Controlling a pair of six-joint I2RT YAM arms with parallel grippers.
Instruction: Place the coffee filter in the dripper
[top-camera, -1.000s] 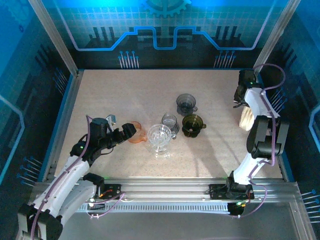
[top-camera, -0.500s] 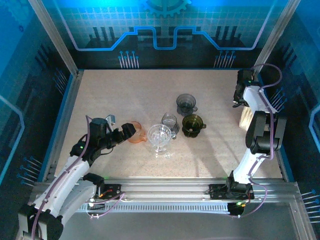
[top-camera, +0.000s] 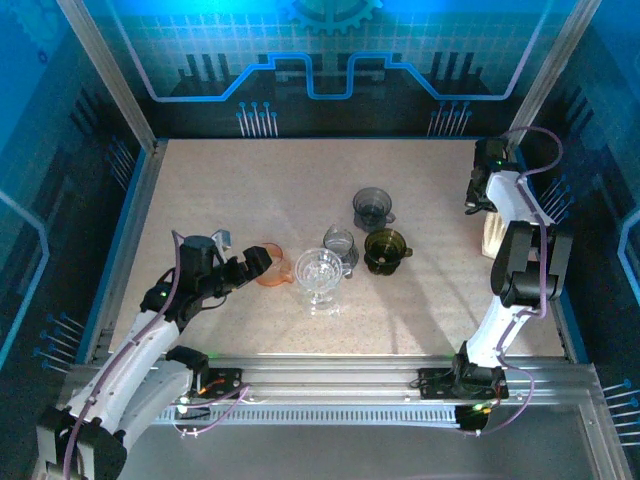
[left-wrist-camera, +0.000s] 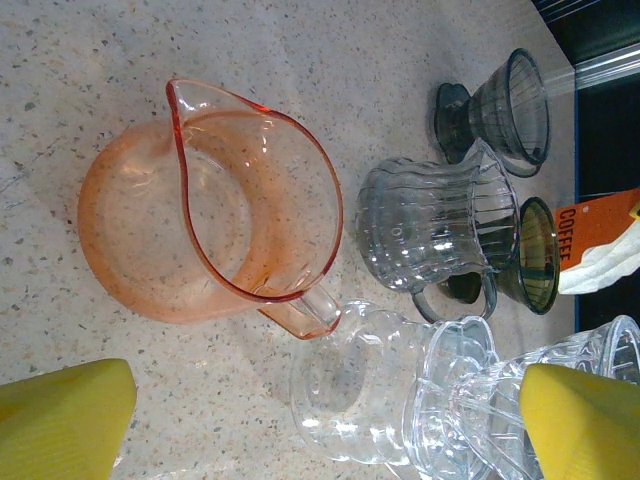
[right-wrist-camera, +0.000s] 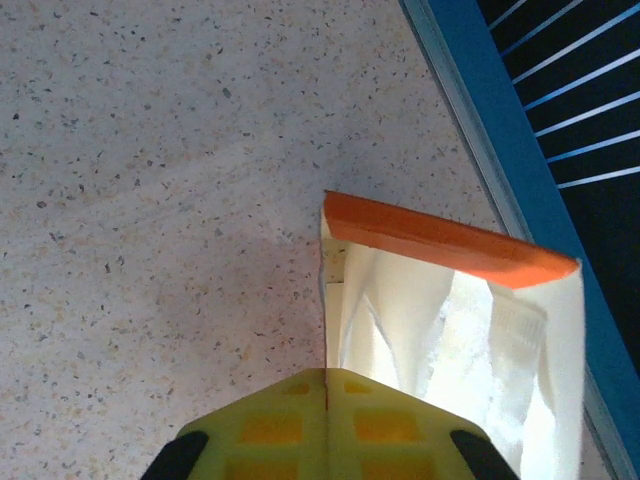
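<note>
Right fingers have clenched, seemingly on the edge of the filter pack at 3 o'clock; paper is light, soft, easily torn. Left fingers hang released.

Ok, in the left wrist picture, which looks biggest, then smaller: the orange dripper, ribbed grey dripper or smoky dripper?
1. orange dripper, but it is nearest the camera.
2. ribbed grey dripper.
3. smoky dripper, farthest away.

An orange glass jug sits on the speckled table, a blue wall behind.
</note>
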